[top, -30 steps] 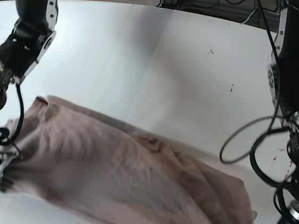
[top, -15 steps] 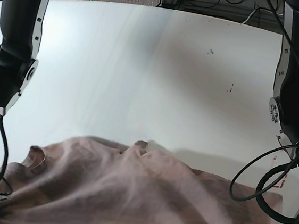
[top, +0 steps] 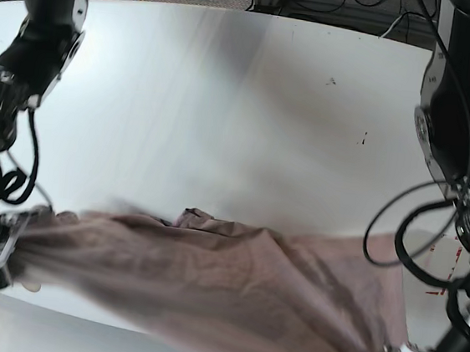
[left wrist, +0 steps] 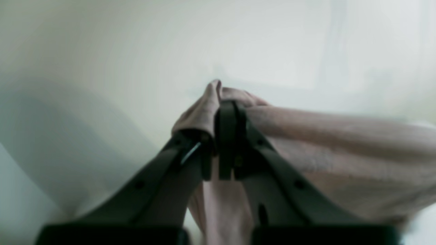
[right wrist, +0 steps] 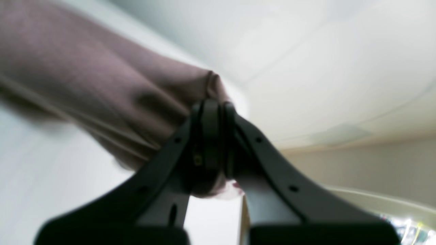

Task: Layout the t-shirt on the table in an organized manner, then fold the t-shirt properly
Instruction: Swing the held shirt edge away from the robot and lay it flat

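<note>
You've got the t-shirt (top: 207,282) stretched between both arms across the near part of the table (top: 226,99). It spans almost the full width of the base view, mauve-brown, wrinkled, blurred along the near edge. A small peak of cloth sticks up at its far edge near the middle.

Left gripper (left wrist: 223,112): jaws clamped together on a bunched fold of the shirt. The cloth wraps over the fingertips (left wrist: 229,115) and trails off to the right of the left wrist view, with more hanging between the fingers toward the camera. In the base view it sits at the bottom right corner, at the shirt's right end.

Right gripper (right wrist: 213,109): jaws also pinched tight on a fold of the shirt. The cloth pokes out just past the tips and runs off to the upper left of the right wrist view; a bit shows below the fingers too. In the base view it's at the left edge, at the shirt's left end.

Both wrist views are soft-focus, so you can't read seams or tell which part of the garment each gripper has. Whether the middle of the shirt touches the tabletop or hangs just above it can't be told

Far tabletop shows a few dark specks (top: 331,81); red marks (top: 435,291) near the right arm
</note>
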`<state>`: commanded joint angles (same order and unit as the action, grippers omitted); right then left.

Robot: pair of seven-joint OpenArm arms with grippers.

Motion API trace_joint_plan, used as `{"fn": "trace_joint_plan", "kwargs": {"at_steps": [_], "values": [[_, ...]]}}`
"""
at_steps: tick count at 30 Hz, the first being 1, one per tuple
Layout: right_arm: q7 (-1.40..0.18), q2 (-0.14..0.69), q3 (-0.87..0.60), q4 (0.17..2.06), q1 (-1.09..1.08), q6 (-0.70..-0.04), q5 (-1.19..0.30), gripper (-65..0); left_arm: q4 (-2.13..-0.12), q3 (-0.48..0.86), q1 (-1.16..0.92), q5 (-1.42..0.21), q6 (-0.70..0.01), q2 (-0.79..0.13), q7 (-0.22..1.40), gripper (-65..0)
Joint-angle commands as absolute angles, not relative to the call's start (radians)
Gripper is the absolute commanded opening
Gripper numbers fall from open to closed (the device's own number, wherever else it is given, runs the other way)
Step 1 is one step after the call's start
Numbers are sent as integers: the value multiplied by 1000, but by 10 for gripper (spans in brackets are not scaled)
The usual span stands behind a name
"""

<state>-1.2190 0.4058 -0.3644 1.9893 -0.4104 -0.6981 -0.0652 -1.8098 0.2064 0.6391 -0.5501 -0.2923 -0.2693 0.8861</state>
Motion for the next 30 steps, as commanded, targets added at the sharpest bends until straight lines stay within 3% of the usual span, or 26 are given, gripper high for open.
{"fn": "trace_joint_plan", "kwargs": {"at_steps": [14,30], "values": [[-1214,188,-446,2018,-41,-698,-65,-647,-1913,318,93,-638,-292,-263,886,-643],[-1214,143,-447,2022,186,-698,-65,-647,-1917,561,-326,-805,-292,-269,883,-644]]}}
